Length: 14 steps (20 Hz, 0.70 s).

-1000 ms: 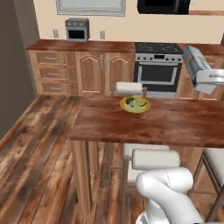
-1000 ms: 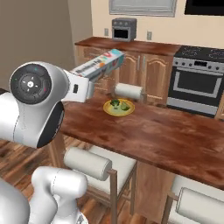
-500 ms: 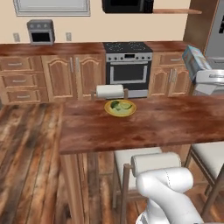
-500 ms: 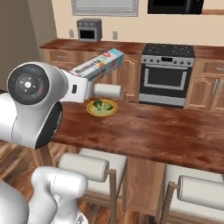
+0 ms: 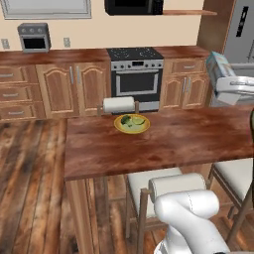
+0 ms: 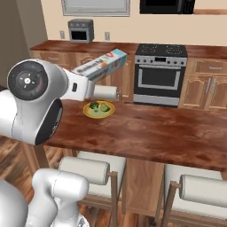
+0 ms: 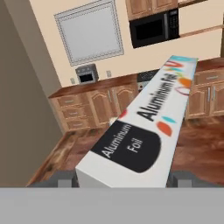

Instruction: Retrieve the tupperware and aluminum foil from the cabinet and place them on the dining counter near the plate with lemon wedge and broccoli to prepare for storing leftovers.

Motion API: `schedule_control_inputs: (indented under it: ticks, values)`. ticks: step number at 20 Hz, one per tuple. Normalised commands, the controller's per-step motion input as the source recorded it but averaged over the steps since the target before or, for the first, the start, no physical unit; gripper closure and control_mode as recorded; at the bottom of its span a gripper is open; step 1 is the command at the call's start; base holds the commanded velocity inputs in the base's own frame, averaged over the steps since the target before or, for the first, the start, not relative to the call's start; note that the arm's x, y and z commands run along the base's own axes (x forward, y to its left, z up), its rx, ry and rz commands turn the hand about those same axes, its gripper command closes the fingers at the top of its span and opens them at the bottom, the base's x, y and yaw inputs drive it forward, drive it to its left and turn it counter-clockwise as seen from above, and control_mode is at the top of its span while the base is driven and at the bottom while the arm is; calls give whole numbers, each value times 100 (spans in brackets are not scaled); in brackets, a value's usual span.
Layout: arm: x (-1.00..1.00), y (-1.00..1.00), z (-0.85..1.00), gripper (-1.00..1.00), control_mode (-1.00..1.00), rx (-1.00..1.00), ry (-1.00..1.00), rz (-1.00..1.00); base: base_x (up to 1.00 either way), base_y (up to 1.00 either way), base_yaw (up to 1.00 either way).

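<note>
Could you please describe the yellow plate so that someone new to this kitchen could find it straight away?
Look at the reddish-brown dining counter in front of the stove. Near its far edge, just in front of the white padded chair backrest, sits the yellow plate. It is the only dish there, round and carrying a dark green broccoli clump.

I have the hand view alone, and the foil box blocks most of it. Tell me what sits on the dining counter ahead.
Observer: A yellow plate with broccoli sits near the dining counter's far edge.
Operator: Report anything beside that plate.
Observer: A white padded chair backrest shows just beyond it, toward the stove.
Operator: Say whether the tupperware is set down there.
Observer: No container shows on the counter in either base view.
Operator: Confirm the grip.
Observer: The end effector holds the foil box in the air, left of the plate in the right base view.
</note>
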Motion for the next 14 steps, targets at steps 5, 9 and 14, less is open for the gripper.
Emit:
schedule_control_inputs:
  ticks: [5, 9, 14]
  values:
    - [50, 50, -41, 100, -100, -6, 7, 5, 0, 0, 0]
    - [47, 91, -68, 100, -100, -15, 17, 14, 0, 0, 0]
    - [38, 94, -72, 100, -100, -18, 6, 21, 0, 0, 0]
